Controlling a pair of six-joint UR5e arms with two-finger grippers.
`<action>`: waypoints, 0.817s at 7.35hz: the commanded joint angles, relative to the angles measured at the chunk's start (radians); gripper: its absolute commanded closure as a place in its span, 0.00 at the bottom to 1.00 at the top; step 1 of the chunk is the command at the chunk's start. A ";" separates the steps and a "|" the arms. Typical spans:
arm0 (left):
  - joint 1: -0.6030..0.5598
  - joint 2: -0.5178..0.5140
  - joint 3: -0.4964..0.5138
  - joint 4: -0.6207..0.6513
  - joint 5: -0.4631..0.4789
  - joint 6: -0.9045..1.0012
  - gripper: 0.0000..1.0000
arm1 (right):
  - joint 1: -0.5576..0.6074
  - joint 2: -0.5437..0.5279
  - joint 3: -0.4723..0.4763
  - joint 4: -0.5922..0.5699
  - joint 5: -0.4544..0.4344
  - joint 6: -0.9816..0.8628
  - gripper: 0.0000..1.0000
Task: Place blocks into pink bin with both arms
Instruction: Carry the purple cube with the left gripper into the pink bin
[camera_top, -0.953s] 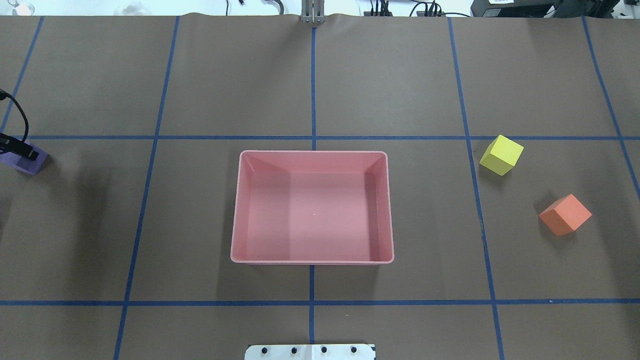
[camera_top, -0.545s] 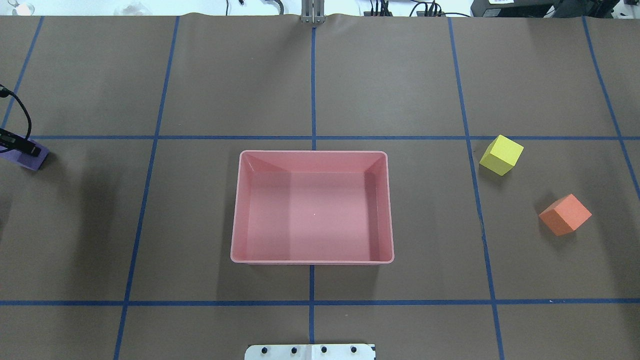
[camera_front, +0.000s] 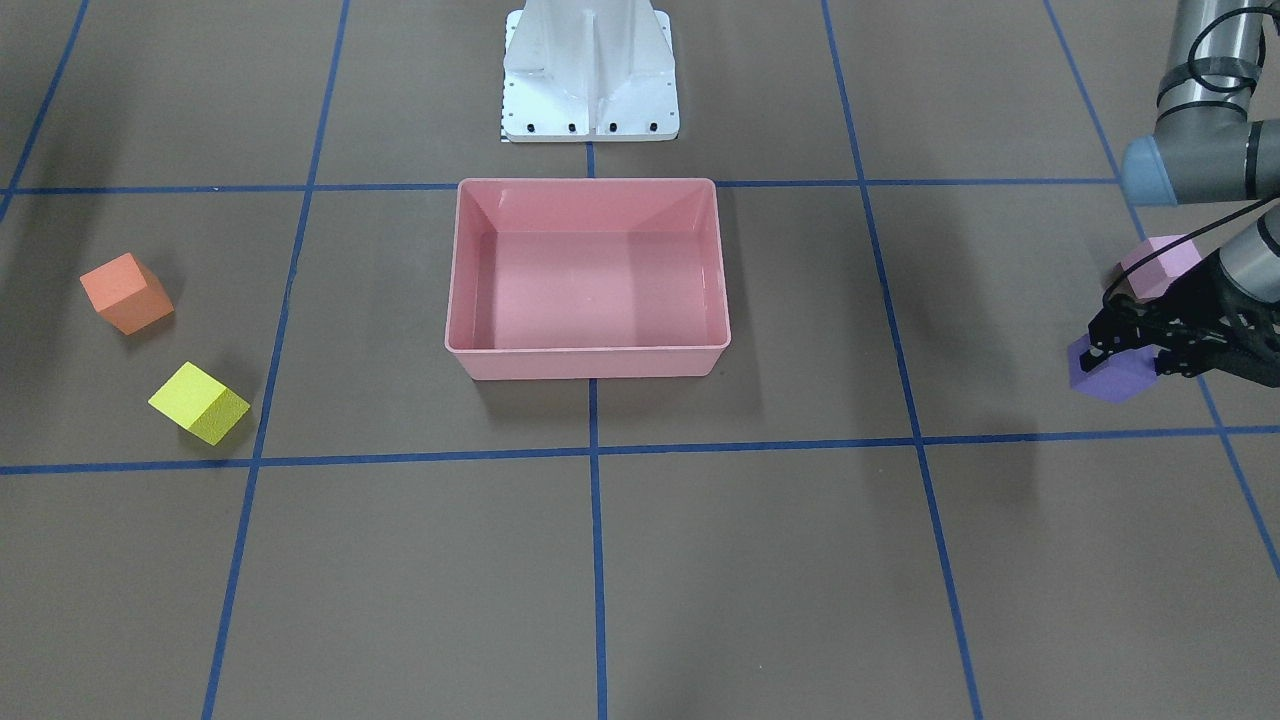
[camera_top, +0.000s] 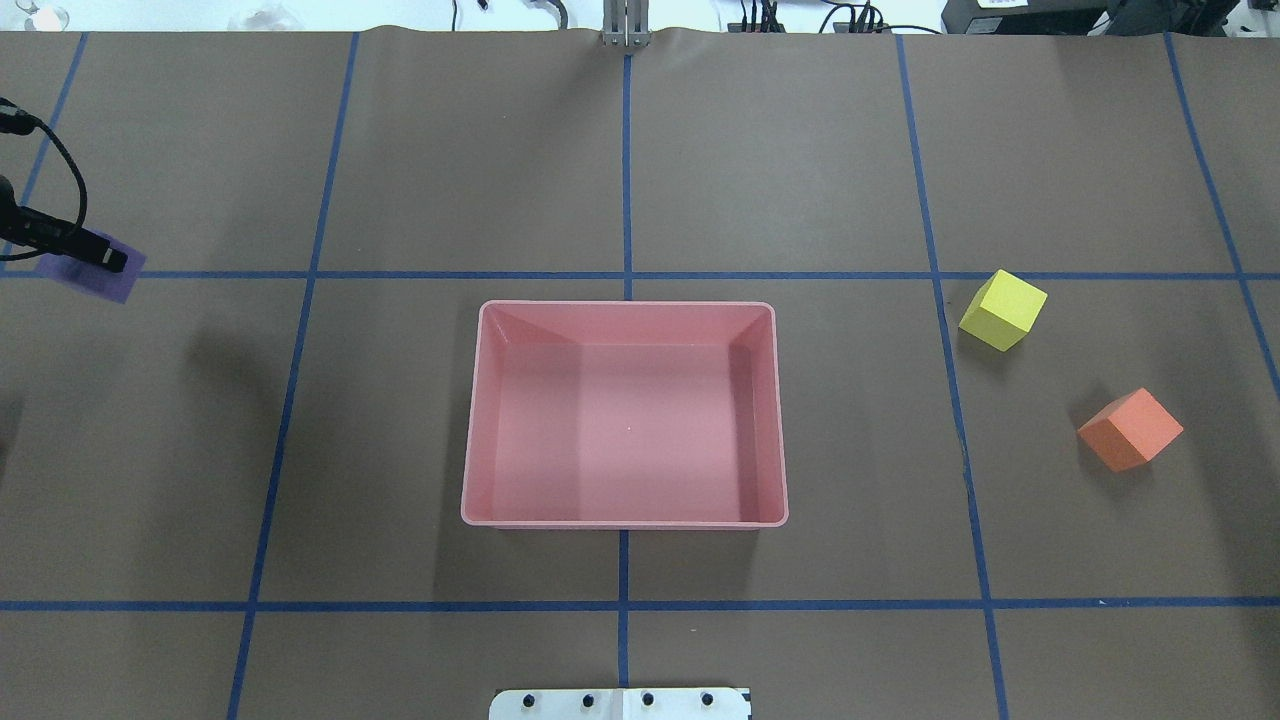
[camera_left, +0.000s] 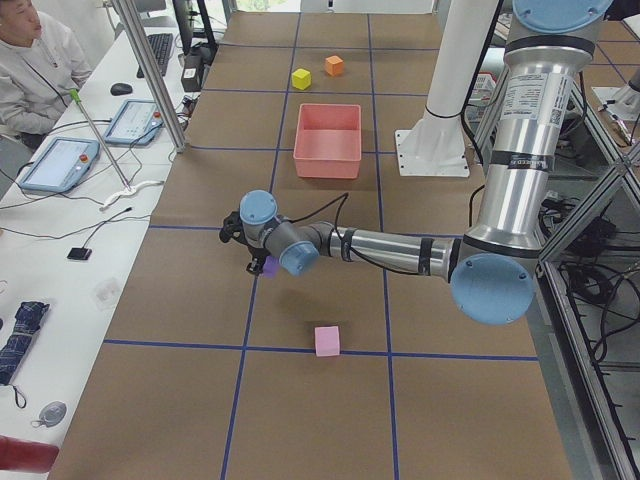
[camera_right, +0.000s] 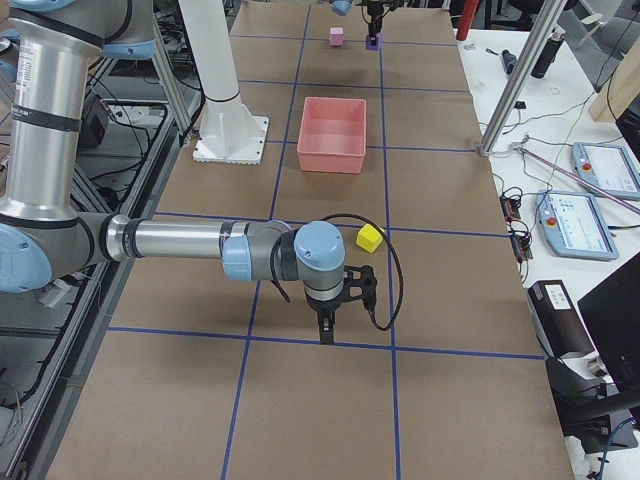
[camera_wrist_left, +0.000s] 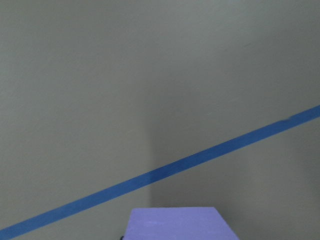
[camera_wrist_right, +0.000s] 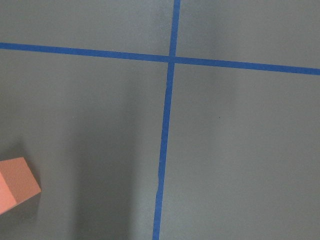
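My left gripper (camera_front: 1118, 352) is shut on the purple block (camera_front: 1105, 380) and holds it above the table, far out on my left side. It also shows at the left edge of the overhead view (camera_top: 100, 258), and the purple block (camera_wrist_left: 175, 224) fills the bottom of the left wrist view. The pink-lilac block (camera_front: 1160, 262) lies on the table behind that arm. The pink bin (camera_top: 625, 523) stands empty mid-table. The yellow block (camera_top: 1003, 310) and orange block (camera_top: 1130, 430) lie to its right. My right gripper (camera_right: 325, 330) points down near the yellow block; I cannot tell whether it is open.
The white robot base (camera_front: 590, 75) stands behind the bin. Blue tape lines (camera_top: 625, 605) grid the brown table. The orange block's corner (camera_wrist_right: 15, 182) shows at the lower left of the right wrist view. An operator (camera_left: 35, 60) sits at a side desk.
My left gripper, shut on the purple block, has risen and moved toward the far side and slightly toward the centre. The bin and the yellow and orange blocks have not moved.
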 joint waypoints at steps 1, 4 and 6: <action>0.103 -0.013 -0.195 0.022 -0.003 -0.348 0.91 | -0.003 0.005 0.009 0.000 0.001 0.013 0.00; 0.303 -0.207 -0.290 0.024 0.011 -0.798 0.91 | -0.038 0.033 0.029 0.000 0.001 0.086 0.00; 0.491 -0.326 -0.290 0.025 0.175 -0.978 0.90 | -0.105 0.074 0.059 0.000 0.001 0.207 0.00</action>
